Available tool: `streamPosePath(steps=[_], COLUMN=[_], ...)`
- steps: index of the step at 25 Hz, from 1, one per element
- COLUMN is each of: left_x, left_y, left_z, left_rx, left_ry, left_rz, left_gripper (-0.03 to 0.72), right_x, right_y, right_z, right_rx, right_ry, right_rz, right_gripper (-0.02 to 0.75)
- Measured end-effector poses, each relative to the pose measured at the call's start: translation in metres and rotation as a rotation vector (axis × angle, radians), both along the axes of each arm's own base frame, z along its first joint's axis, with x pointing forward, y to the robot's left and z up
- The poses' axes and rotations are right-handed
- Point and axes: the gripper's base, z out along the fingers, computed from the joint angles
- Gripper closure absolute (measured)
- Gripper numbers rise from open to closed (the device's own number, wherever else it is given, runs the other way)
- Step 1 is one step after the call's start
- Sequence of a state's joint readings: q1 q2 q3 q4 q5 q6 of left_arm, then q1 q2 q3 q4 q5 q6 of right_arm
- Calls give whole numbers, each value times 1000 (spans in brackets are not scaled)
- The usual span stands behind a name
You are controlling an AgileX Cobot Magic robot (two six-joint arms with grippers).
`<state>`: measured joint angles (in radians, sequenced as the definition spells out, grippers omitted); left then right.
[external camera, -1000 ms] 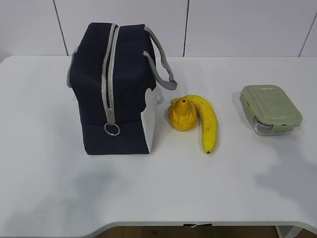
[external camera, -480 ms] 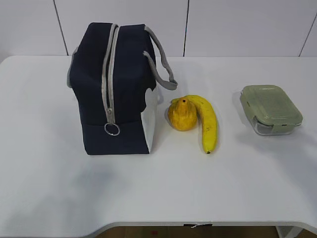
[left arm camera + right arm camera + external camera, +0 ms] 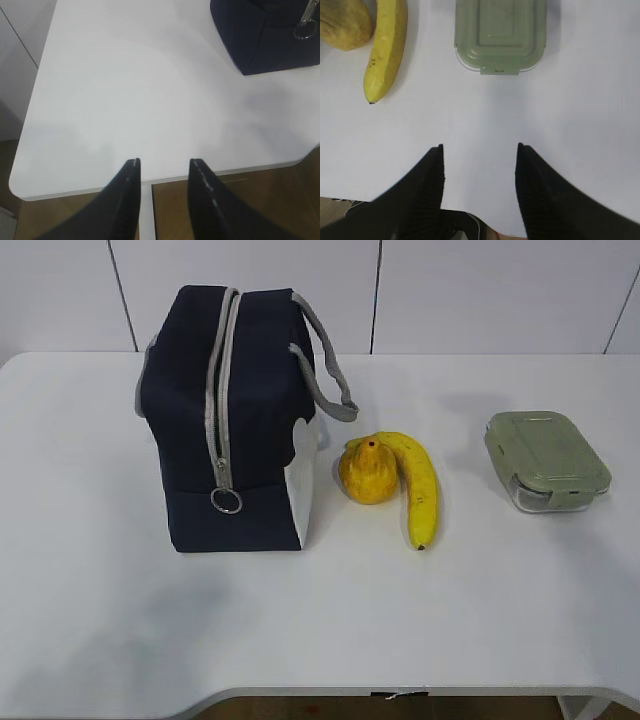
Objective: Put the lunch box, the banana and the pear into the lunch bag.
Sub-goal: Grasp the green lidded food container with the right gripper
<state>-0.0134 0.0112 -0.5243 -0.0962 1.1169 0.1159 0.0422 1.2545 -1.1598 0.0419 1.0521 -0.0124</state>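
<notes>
Left gripper: jaws parted, holding nothing, above the table edge near the lunch bag corner. Right gripper: spread wide, unloaded, hovering short of the lunch box. Banana lies beside the pear, apparently touching it, between bag and box.

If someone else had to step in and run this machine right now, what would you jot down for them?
Left tool: open, empty, above the table's near-left corner.
Right tool: open, empty, just short of the lunch box.
Lunch bag: on the table, zipper looks closed.
Pear and banana: touching, right of the bag.
Done: nothing packed.
Left: open the bag, put all three items inside.
</notes>
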Motion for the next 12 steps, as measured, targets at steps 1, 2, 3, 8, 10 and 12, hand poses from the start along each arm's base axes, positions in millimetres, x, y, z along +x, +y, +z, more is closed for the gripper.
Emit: streamPosePath(steps=[1,2,3,8,10,12], left_x=[0,0,0,0,0,0], left_y=[0,0,0,0,0,0], left_z=[0,0,0,0,0,0], left_rx=[0,0,0,0,0,0], left_ry=[0,0,0,0,0,0], left_rz=[0,0,0,0,0,0], left_gripper=[443,443,443,443,443,443], right_x=[4,7,9,19,21,23], right_y=[0,0,-1,-18,-27,-35], right_z=[-3,-7,-9,-18,-19,-23], right_rx=[2,5,20,121,154,204], right_ry=[14,28,38,55,50,56], right_rz=[2,5,7,4,24,55], right_gripper=[358,358,358,358,358,358])
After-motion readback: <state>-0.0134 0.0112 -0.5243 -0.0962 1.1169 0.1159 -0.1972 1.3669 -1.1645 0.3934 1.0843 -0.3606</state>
